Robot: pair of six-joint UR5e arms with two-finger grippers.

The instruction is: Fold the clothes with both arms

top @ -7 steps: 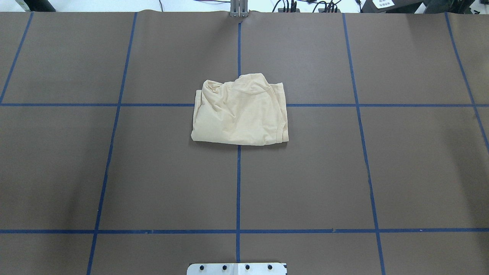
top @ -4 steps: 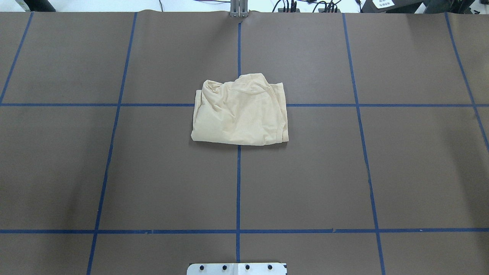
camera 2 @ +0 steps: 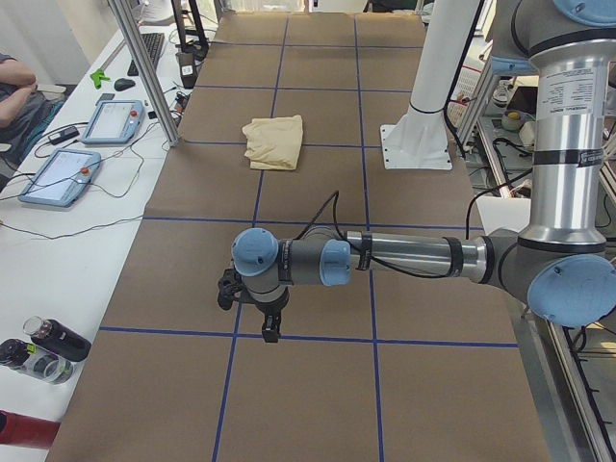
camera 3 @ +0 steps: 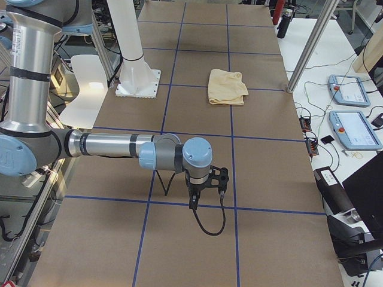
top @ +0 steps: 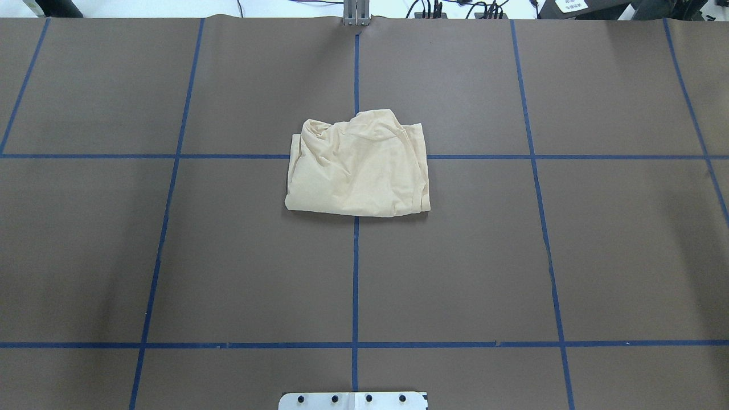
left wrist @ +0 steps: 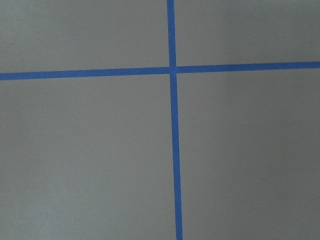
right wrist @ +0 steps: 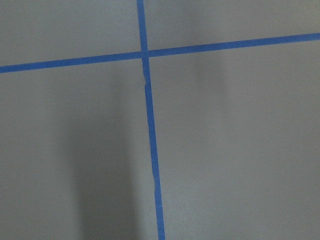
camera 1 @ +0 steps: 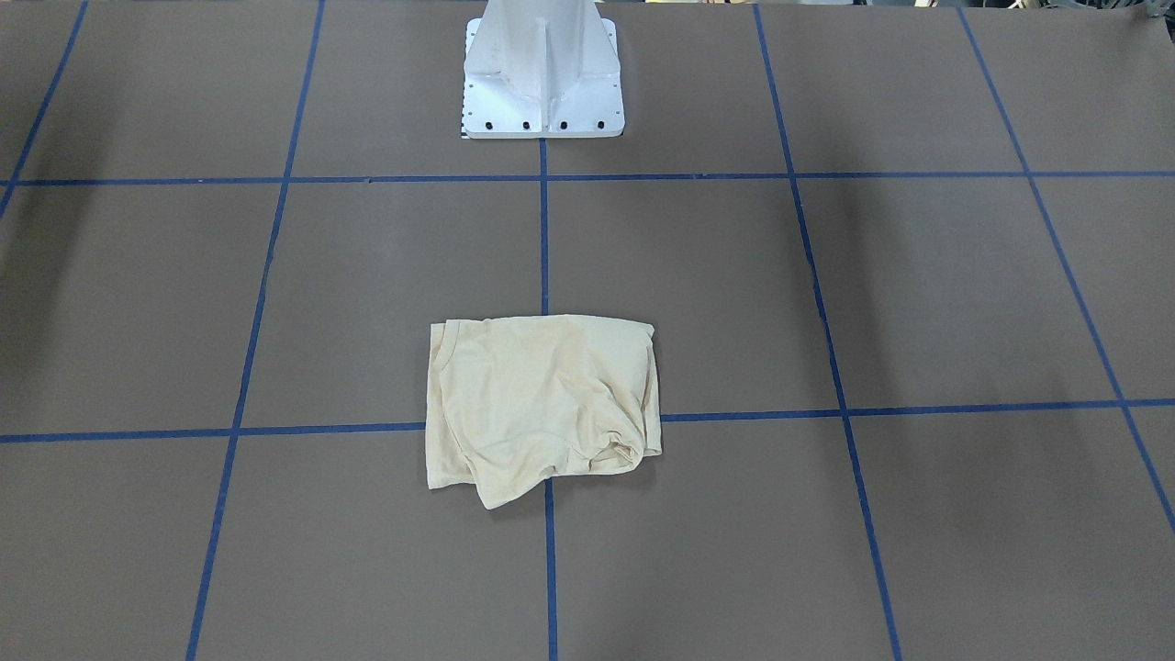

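We see the T-shirt (top: 356, 171) in the middle of the table (top: 626, 256), lying over the crossing of two blue tape lines (top: 355, 273). It is pale cream-yellow and folded into a rough rectangle with many wrinkles. The edge toward the robot is quite straight. The far edge is uneven, and its corner on the robot's left is bunched. A stitched hem runs along the side on the robot's right.

The front-facing view shows the T-shirt (camera 1: 542, 399) from the other side. There one folded flap sticks out past the far edge, and the white pedestal (camera 1: 542, 73) stands well apart from it.

These two views show no arm. Only the side views do. In the view from the left end, the left arm (camera 2: 404, 258) stretches high over the table, its left gripper (camera 2: 272, 325) pointing down, well apart from the T-shirt (camera 2: 274, 142). In the view from the right end, the right arm (camera 3: 114, 145) does the same, its right gripper (camera 3: 194, 200) also well apart from the T-shirt (camera 3: 226, 86). We cannot tell how wide the fingers of either gripper stand. Both wrist views show only the brown table cover and a tape crossing. Tablets (camera 2: 60, 176) lie on a white bench beside the table.
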